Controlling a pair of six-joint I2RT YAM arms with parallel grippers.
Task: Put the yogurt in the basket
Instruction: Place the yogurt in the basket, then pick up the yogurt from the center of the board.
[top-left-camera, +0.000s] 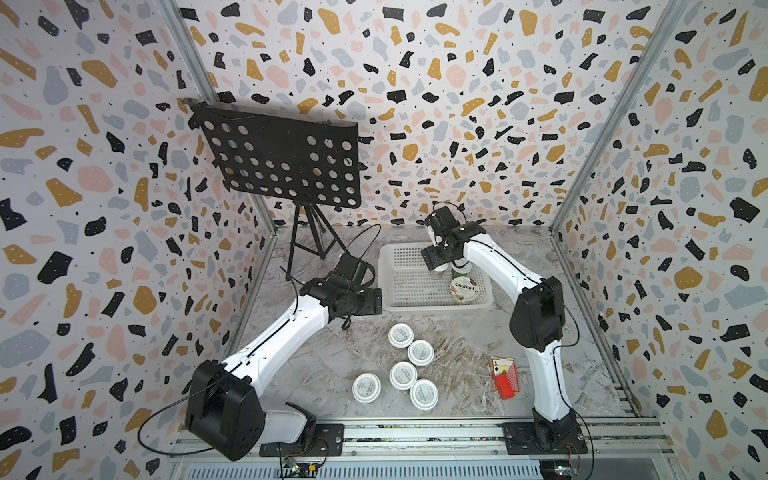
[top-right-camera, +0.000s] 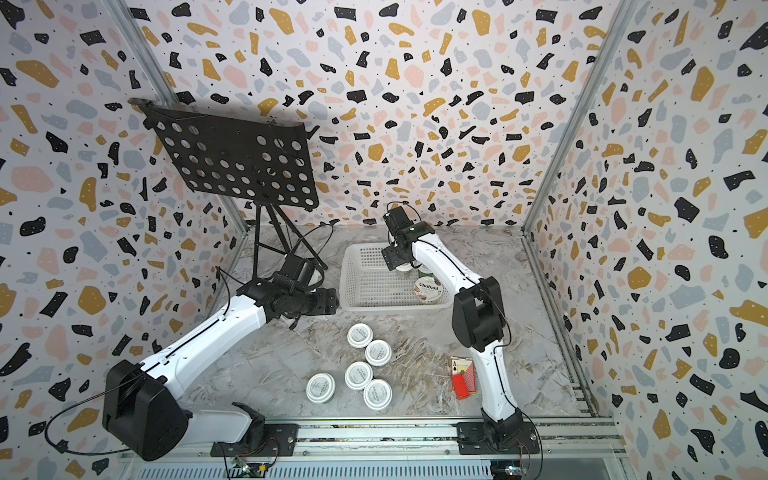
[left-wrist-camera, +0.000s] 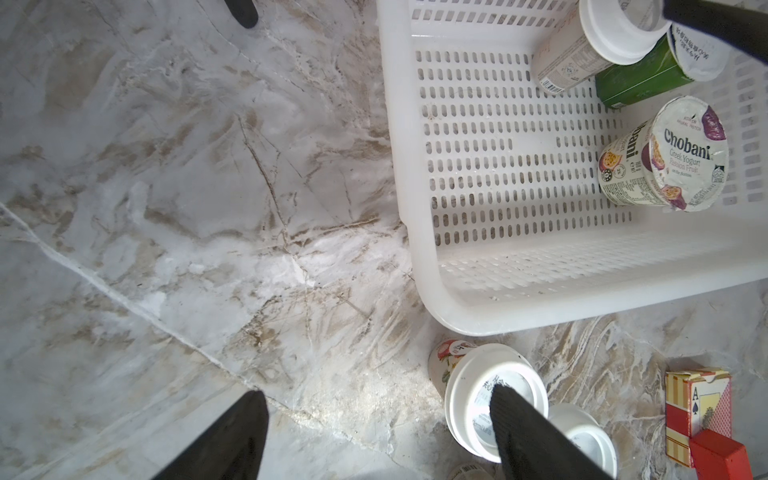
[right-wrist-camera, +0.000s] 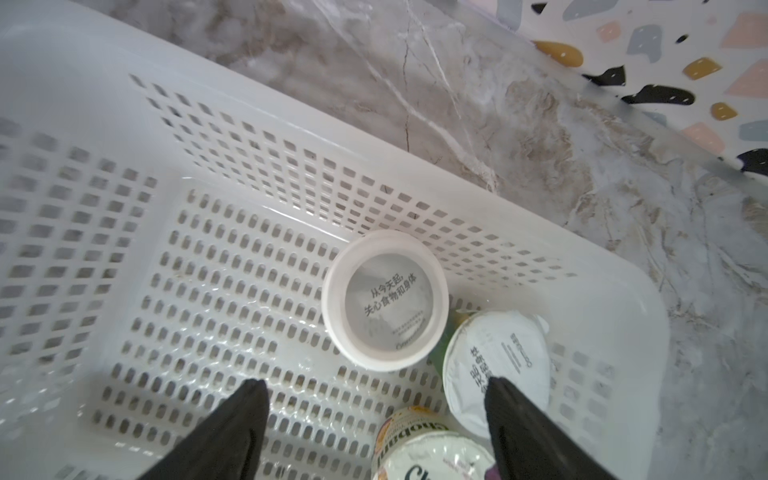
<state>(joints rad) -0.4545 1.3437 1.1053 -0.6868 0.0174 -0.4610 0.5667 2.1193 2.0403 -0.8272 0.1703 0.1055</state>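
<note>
The white basket (top-left-camera: 415, 308) stands at the back of the table. Three yogurt cups are inside it: a Chobani cup (top-left-camera: 464, 289), a green-sided cup (right-wrist-camera: 498, 357) and a white cup (right-wrist-camera: 384, 305) standing upright by the wall. My right gripper (right-wrist-camera: 376, 382) hangs open over the basket floor with nothing between its fingers. Several white yogurt cups (top-left-camera: 403, 375) sit grouped on the table in front of the basket. My left gripper (left-wrist-camera: 379, 392) is open above bare table beside the basket's near left corner, close to one white cup (left-wrist-camera: 478, 390).
A black perforated music stand (top-left-camera: 282, 162) rises at the back left. A red playing-card box (top-left-camera: 505, 376) lies right of the cup group, close to the right arm. A metal rail (top-left-camera: 415, 436) runs along the front edge, and patterned walls enclose the other three sides.
</note>
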